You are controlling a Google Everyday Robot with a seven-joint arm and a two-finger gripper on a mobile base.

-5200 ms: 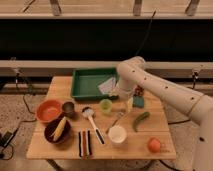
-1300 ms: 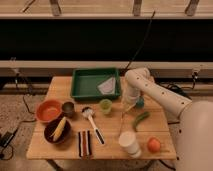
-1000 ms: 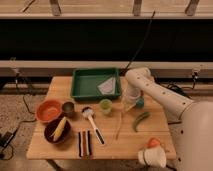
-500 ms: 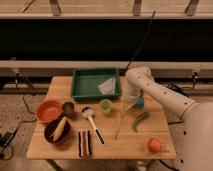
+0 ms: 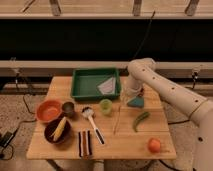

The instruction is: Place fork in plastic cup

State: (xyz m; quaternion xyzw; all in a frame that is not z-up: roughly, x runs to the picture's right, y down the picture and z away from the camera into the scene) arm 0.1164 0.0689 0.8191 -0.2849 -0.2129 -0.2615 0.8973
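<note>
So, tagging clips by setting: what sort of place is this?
Likely a robot test lab, not a home: a robot arm, its jaws beside the green tray, over a wooden table, bare rails behind.

Two bowls, one plastic cup, one metal cup, one fork, one tray, one tool beside the tray.
</note>
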